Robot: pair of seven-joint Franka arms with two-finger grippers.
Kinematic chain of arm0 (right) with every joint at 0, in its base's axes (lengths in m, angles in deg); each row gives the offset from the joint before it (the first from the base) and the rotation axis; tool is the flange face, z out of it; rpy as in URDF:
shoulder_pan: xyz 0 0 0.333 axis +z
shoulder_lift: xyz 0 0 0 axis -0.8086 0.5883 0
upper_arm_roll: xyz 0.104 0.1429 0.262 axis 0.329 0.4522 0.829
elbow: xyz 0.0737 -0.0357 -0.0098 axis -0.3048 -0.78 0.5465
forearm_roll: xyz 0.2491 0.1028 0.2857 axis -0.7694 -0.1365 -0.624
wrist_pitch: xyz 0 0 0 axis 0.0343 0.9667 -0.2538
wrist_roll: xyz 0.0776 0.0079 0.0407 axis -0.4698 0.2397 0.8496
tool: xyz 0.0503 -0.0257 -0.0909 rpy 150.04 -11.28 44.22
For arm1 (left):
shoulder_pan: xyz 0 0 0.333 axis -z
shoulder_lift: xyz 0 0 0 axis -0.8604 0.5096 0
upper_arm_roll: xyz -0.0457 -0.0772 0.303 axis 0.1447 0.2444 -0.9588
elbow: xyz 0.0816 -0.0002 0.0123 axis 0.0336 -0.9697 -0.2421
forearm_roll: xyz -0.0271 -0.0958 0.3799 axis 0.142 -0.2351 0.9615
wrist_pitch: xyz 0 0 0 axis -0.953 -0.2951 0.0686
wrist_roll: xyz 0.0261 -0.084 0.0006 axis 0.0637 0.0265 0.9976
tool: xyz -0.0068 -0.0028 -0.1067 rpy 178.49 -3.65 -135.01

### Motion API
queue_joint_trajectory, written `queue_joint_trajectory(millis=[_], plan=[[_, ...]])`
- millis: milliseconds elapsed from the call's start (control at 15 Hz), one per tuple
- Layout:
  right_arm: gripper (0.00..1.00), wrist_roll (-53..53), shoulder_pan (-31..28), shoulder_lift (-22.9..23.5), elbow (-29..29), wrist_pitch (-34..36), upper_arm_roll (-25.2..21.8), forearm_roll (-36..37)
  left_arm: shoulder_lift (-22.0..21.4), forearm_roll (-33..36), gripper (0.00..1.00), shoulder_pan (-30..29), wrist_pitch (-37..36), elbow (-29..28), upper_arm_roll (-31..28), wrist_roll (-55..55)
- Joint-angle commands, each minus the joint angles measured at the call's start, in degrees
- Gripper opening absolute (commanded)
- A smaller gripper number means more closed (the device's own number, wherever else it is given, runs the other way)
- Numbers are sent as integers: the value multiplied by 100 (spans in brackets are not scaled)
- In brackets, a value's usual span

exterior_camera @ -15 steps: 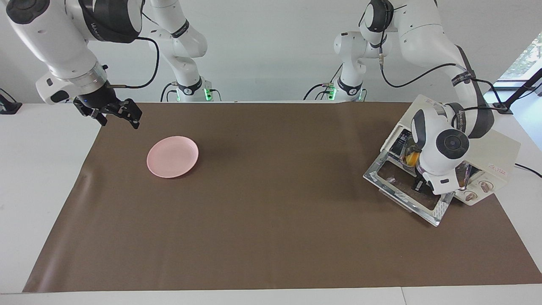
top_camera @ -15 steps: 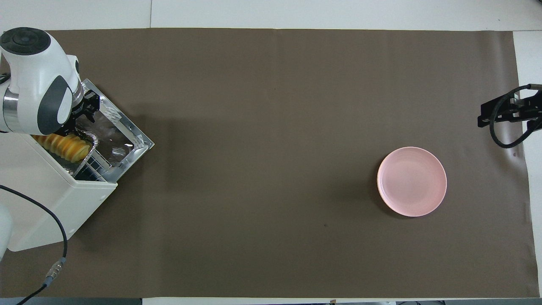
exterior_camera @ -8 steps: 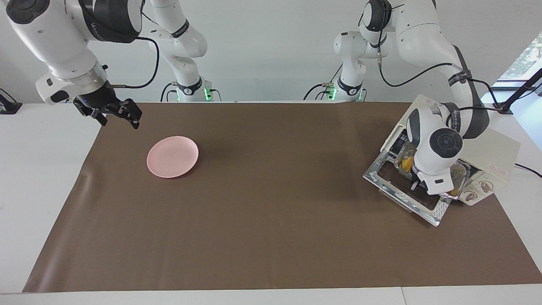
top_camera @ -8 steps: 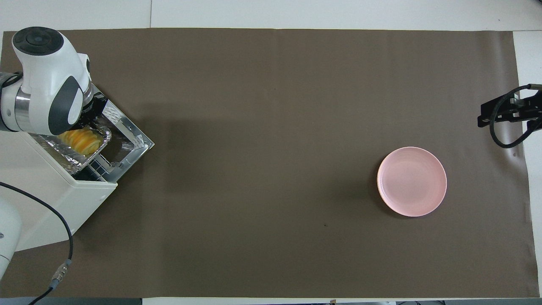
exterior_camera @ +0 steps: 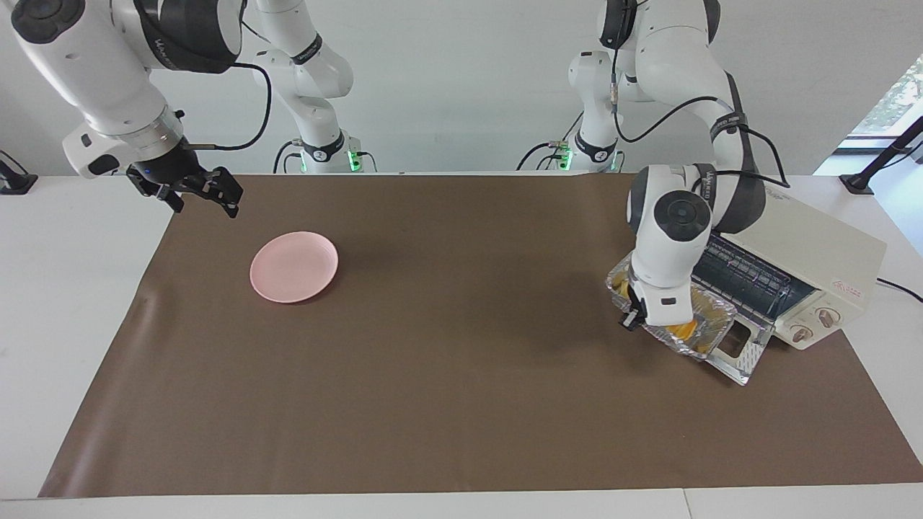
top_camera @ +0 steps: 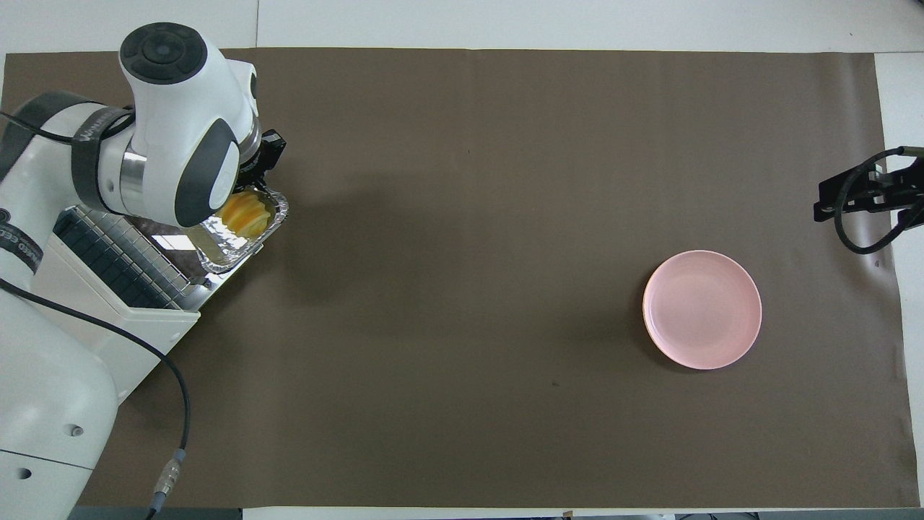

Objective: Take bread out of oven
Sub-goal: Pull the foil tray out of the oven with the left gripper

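Observation:
The yellow-orange bread [top_camera: 245, 214] [exterior_camera: 682, 330] lies in a crinkled silver foil tray [top_camera: 232, 245] [exterior_camera: 710, 322]. My left gripper [exterior_camera: 633, 317] [top_camera: 264, 172] is shut on the tray's rim and holds it over the lowered glass door [exterior_camera: 744, 353] in front of the cream-white oven [exterior_camera: 807, 249] [top_camera: 108, 339]. Most of the bread is hidden under the left wrist. The oven's wire rack [top_camera: 115, 260] [exterior_camera: 746, 277] is bare. My right gripper [exterior_camera: 205, 191] [top_camera: 859, 196] waits open in the air at the right arm's end of the table.
A round pink plate [exterior_camera: 294, 266] [top_camera: 702, 309] sits on the brown mat [exterior_camera: 461, 404] toward the right arm's end. The oven's power cable [top_camera: 173, 404] trails off the mat at the left arm's end, near the robots.
My left gripper closed on the foil tray, drew it with the bread out of the oven over the open door, and lifted it toward the table's middle. The right arm has not moved.

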Motion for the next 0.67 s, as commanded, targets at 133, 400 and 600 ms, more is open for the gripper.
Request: queue_joint_trajectory(millis=[133, 400, 600], plan=[[100, 188, -73, -119, -96, 42, 49, 56, 162, -445, 0, 1171, -67, 345, -128, 359], [100, 188, -152, -119, -96, 42, 48, 56, 258, -428, 0, 1884, -312, 732, -128, 1170], [100, 188, -108, -119, -96, 42, 57, 56, 328, -543, 0, 1956, -665, 1084, -67, 1021]])
